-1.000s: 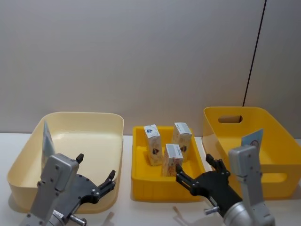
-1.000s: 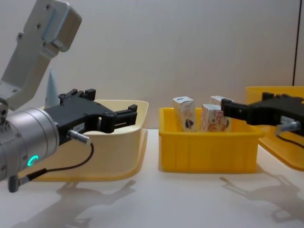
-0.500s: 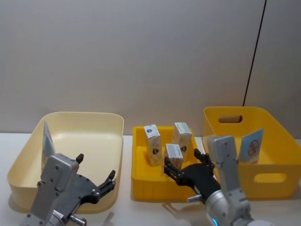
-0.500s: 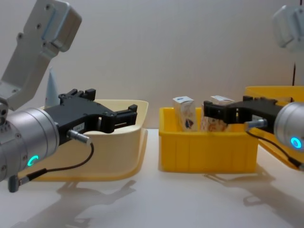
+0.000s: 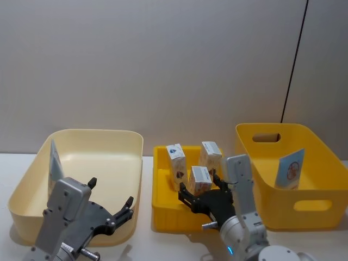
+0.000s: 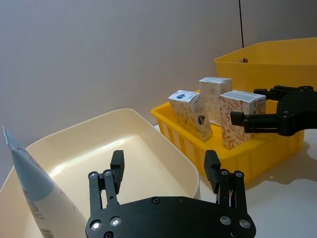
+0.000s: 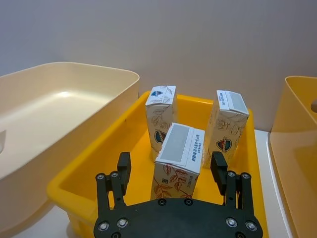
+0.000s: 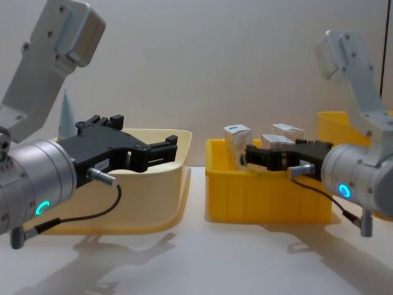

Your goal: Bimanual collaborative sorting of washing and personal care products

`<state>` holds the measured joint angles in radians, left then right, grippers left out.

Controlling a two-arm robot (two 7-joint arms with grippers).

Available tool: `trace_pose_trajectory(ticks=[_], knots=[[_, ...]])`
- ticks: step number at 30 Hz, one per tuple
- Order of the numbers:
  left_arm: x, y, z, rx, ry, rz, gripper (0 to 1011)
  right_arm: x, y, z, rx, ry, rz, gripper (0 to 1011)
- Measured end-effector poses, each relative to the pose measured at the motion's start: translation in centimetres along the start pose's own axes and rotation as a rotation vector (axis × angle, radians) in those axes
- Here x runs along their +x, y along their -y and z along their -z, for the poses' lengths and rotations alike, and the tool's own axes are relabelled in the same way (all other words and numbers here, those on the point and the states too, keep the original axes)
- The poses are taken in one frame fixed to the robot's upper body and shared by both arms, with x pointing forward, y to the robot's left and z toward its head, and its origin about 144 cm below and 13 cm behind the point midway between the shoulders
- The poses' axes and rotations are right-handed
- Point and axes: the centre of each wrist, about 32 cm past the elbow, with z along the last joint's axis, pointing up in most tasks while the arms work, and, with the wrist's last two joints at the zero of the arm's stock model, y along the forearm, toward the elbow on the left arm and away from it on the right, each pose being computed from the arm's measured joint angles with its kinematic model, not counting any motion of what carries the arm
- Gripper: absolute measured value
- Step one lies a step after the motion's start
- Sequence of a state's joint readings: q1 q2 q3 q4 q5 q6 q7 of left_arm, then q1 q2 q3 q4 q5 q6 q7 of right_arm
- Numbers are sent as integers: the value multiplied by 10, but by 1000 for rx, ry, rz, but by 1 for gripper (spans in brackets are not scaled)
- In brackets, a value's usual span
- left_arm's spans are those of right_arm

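Over the yellow tray (image 7: pixel 84 171) my right gripper (image 7: pixel 171 161) is wide open, empty, framing the front carton (image 7: pixel 181 144). I'd centre, sink lower, squeeze gently. Left gripper (image 6: pixel 164 161) idles open at the cream bin (image 6: pixel 148 124).

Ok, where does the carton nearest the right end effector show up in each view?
Head: front carton of three, in the small yellow bin.
Left wrist: front carton is rightmost of the three.
Right wrist: central, just beyond the right end effector.
Chest: middle carton, top showing.
Shared landmark: small yellow bin.
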<state>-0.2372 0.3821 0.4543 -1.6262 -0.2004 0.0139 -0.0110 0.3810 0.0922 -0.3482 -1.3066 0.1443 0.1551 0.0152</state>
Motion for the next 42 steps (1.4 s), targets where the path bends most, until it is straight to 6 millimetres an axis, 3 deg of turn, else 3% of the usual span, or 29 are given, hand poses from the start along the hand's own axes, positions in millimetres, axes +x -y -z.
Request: trace_pose_trajectory(ticks=[4,8,25,42], knots=[[0,0,0,0,0,0,1003,-3,-5,1,-11,-2,6,998],[0,0,0,0,0,0,1003,-5,-9,3,-22,-3,12,926],[0,0,0,0,0,0,1003,-9,-16,4,-32,-4,20,444],[0,0,0,0,0,0,1003,1,-11,-10,82,-4,26,444]])
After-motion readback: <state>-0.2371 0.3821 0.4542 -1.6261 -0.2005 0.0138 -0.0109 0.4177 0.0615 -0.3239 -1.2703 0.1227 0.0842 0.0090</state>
